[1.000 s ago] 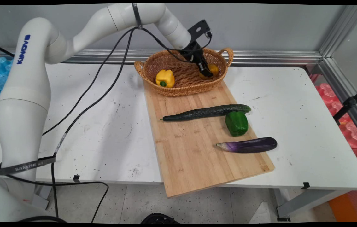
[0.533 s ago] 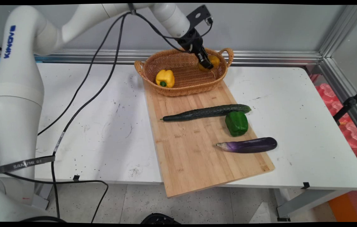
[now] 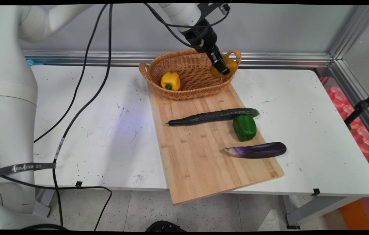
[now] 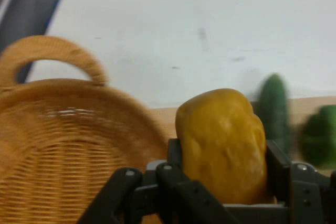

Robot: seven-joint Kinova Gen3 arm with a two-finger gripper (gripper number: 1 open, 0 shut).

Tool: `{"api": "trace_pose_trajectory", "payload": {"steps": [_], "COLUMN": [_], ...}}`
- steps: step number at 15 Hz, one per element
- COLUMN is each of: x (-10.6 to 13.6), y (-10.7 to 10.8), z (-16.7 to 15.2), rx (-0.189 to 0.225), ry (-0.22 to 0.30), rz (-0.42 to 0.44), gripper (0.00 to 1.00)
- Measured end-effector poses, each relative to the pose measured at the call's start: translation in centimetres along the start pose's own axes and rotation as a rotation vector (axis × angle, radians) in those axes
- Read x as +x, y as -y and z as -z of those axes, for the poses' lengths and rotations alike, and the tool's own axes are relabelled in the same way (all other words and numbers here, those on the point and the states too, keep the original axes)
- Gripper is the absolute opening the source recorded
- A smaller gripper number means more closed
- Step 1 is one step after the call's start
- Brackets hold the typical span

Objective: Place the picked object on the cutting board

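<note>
While my fingers (image 3: pixel 222 67) clamp an orange pepper (image 3: pixel 228 67) above the wicker basket's (image 3: pixel 187 81) right rim, a yellow pepper (image 3: pixel 170 81) sits inside.

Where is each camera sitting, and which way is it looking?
Main view: above the table's near side, looking down across it to the wall; shows the white arm, cables and gripper.
Hand view: on the hand, looking along the gripper toward the table; shows black linkage and fingers.
Both share: the orange pepper in the gripper, the basket, the cucumber, the green pepper.
</note>
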Motion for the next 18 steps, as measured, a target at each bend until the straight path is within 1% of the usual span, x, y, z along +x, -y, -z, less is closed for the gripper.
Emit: {"api": "trace_pose_trajectory", "payload": {"steps": [2,4,7,8,10,12,16,18], "x": [0.1,-0.5,-2.2,-2.6,-4.1,-5.5,-7.8,-9.0], "y": [-2.2,-4.4,-7.8,-8.4,-10.4,-12.0,-13.9,-14.4], "z": [1.1,1.9,2.9,3.0,3.1,2.9,1.8,1.1], "rx": [-0.027,-0.05,-0.084,-0.09,-0.106,-0.112,-0.106,-0.097], "ry": [0.009,0.022,0.045,0.05,0.066,0.077,0.091,0.1], "rz": [0.002,0.0,-0.015,-0.019,-0.034,-0.049,-0.076,-0.088], "gripper": [0.0,0.0,0.0,0.0,0.0,0.0,0.0,0.0]}}
